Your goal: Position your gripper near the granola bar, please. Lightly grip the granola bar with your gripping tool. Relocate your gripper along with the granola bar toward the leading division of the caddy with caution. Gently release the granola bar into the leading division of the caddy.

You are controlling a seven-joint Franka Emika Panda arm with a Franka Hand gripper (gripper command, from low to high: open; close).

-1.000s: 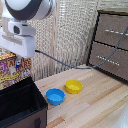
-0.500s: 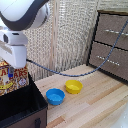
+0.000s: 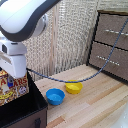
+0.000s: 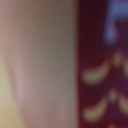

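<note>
Hand (image 3: pixel 14 75) grips granola bar (image 3: pixel 12 86) above caddy (image 3: pixel 30 107) — wrist view shows only blurred print.

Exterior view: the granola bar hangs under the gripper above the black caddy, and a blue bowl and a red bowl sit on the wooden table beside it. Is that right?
Not quite. In the exterior view the second bowl is yellow, not red: the yellow bowl sits next to the blue bowl. The rest holds: the granola bar hangs under the gripper above the caddy, on the wooden table.
</note>
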